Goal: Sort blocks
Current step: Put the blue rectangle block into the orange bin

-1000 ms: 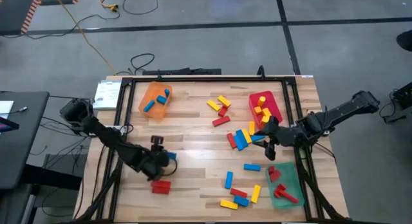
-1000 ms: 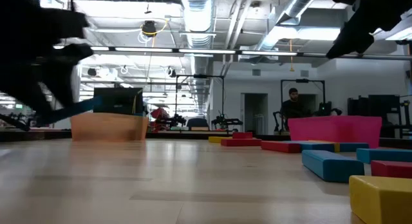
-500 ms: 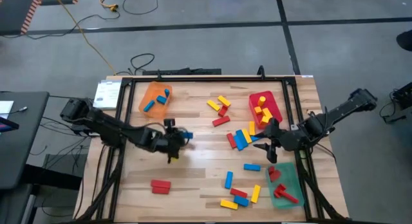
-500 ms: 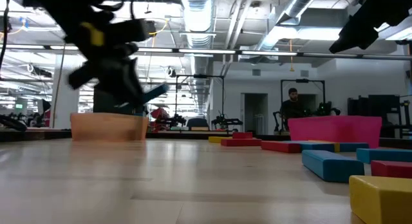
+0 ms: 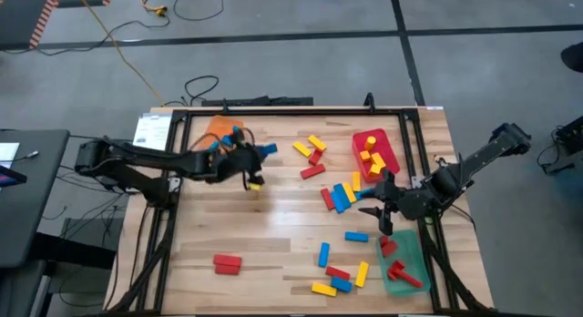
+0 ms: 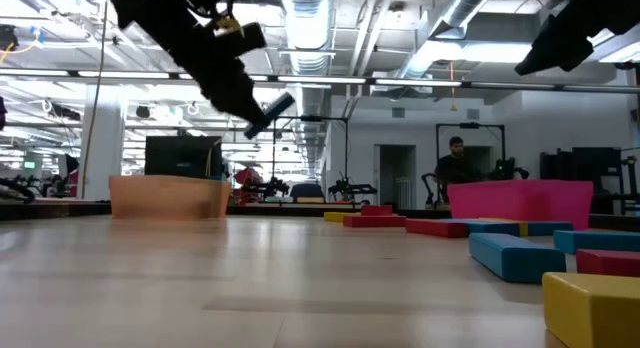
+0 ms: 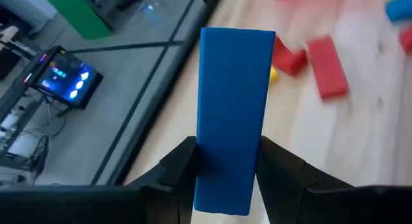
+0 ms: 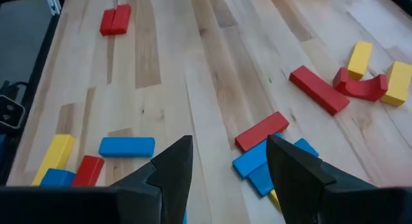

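Wooden table (image 5: 273,217), framed, with three trays: orange tray (image 5: 215,132) at the far left, red tray (image 5: 380,144) at the far right, green tray (image 5: 407,260) at the near right. Left gripper (image 5: 251,162): raised above the table just beside the orange tray, fingers clamped on a blue block (image 7: 233,114) that projects forward from between them. Right gripper (image 5: 374,208): above the table near the central cluster of blocks, between the red and green trays, fingers spread, nothing between them. Remaining blocks: a mixed red, yellow and blue cluster (image 5: 341,195) mid-table; a red and yellow group (image 5: 311,155) farther back; loose pieces (image 5: 337,271) near the front edge; two red blocks side by side at the near left. Blue pieces lie in the orange tray, yellow in the red, red in the green.
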`<state>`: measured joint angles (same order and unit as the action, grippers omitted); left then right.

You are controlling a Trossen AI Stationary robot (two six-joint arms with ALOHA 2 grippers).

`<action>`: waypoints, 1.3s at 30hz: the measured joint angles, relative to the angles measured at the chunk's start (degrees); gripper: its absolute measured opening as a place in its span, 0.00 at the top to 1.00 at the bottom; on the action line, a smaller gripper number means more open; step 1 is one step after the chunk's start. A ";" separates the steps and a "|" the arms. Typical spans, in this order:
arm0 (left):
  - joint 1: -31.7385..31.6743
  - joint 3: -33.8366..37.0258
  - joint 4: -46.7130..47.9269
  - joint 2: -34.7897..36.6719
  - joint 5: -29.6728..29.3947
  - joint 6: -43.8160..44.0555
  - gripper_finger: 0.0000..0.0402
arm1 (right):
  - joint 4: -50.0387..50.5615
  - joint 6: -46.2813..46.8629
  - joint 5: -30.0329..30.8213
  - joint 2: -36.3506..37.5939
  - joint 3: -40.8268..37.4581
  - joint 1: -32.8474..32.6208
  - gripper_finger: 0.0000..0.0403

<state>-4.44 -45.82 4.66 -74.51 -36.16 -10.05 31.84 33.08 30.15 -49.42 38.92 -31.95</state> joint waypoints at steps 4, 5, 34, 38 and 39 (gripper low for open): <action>-3.96 -0.02 -1.57 4.58 2.43 -0.82 0.69 | -0.68 -0.09 0.00 -2.55 0.00 0.00 0.48; -4.84 -0.04 -2.01 5.61 3.02 -0.86 0.69 | -0.70 -0.10 0.00 -3.25 0.00 0.00 0.47; -23.24 1.98 18.84 13.54 6.95 7.35 0.69 | -14.76 -9.59 -0.02 -7.12 0.00 -7.45 0.47; -26.01 4.77 18.78 13.52 8.83 9.05 0.69 | -14.76 -9.59 0.00 -7.12 0.00 -8.30 0.48; -26.67 5.46 18.60 13.52 9.53 9.66 0.69 | -14.76 -9.59 0.00 -7.12 0.00 -8.46 0.48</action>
<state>-31.11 -40.37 23.27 -60.99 -26.63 -0.39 17.08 23.49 30.15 -56.53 38.92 -40.40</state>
